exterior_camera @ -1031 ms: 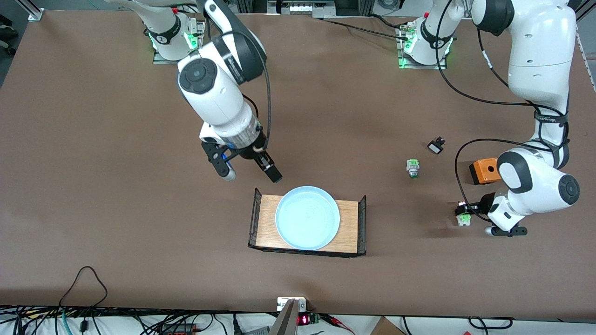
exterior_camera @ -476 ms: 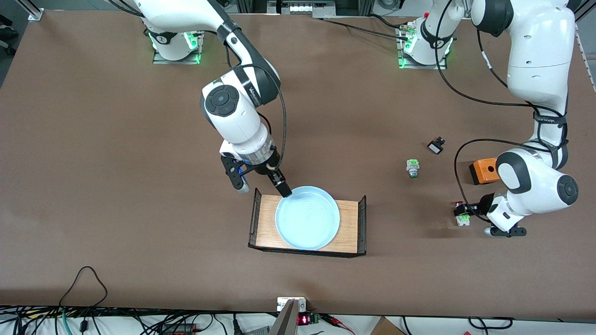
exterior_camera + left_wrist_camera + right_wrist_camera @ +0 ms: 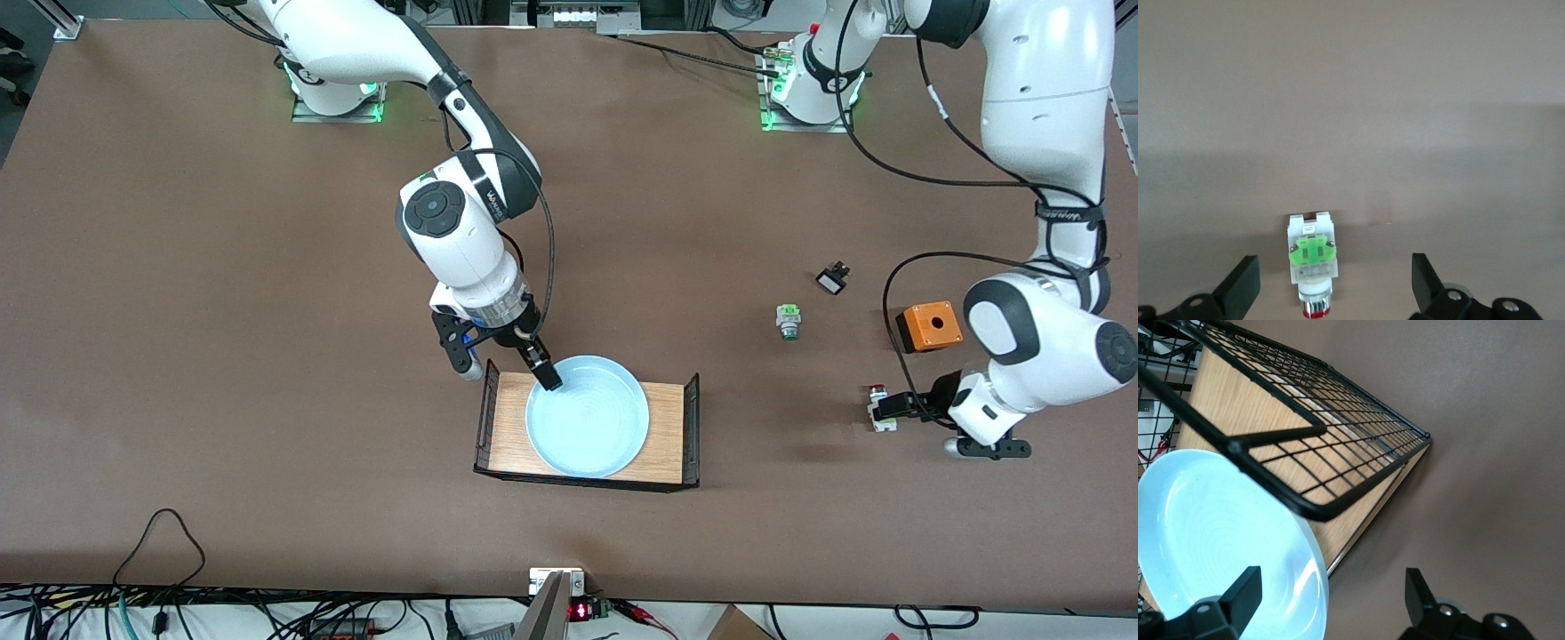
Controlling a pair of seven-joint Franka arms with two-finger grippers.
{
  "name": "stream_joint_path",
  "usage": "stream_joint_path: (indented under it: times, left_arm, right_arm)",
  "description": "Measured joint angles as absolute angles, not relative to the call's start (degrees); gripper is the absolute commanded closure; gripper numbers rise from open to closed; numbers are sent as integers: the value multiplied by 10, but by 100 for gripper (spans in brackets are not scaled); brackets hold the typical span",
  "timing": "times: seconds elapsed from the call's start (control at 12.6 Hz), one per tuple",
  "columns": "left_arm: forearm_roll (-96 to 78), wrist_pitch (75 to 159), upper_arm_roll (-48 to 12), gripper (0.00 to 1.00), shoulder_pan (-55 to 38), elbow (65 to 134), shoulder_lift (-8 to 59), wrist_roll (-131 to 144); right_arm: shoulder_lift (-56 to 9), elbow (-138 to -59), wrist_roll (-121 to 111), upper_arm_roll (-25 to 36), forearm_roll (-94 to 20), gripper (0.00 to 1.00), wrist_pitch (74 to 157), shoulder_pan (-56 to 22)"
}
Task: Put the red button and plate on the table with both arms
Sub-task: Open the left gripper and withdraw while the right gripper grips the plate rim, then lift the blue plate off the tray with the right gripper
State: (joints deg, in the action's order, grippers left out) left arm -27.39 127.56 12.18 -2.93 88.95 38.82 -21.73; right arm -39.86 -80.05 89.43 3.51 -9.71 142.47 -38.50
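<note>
Plate sits on the wooden tray, nearest the front camera, mid-surface. Tray has black wire ends; the one toward the right arm's end shows close in the right wrist view. Plate overhangs the wood on its nearer and farther edges.

Right hand straddles the plate's rim at the edge toward the right arm's end. Fingers spread wide: one finger over the plate's inside, the other outside the tray over the bare surface. Nothing gripped; the rim lies between the fingers, contact not clear.

Red button lies on its side on the surface toward the left arm's end, slightly farther from the camera than the plate's centre. Left hand is rising away from it, fingers released and wide apart. In the left wrist view the button lies between the two fingers, touching neither.

Farther still: orange box, a green-and-silver button, then a small black-and-white part, all on the surface, well apart from both hands.
</note>
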Motion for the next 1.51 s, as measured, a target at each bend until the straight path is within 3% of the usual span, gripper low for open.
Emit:
stream_joint_path:
  times: [0.16, 0.56, 0.95, 1.11, 1.35, 1.51]
  left_arm:
    - [-274, 1251, 131, 0, -29, 889, 359, -215]
    - [-235, 1231, 151, 0, -29, 889, 326, -177]
    - [-189, 1163, 149, 0, -31, 881, 273, -124]
    - [-152, 1134, 145, 0, -34, 879, 240, -94]
    - [-97, 1082, 121, 0, -38, 878, 184, -51]
    - [-71, 1057, 102, 0, -34, 878, 152, -43]
  right_arm:
    - [-399, -799, 894, 35, -97, 47, 1425, -385]
    - [-399, -798, 896, 35, -97, 53, 1425, -386]
    - [-402, -798, 897, 35, -97, 78, 1425, -388]
    - [-403, -798, 896, 35, -97, 83, 1425, -388]
    - [-403, -797, 889, 35, -95, 98, 1425, -390]
    - [-403, -794, 888, 35, -95, 100, 1425, -394]
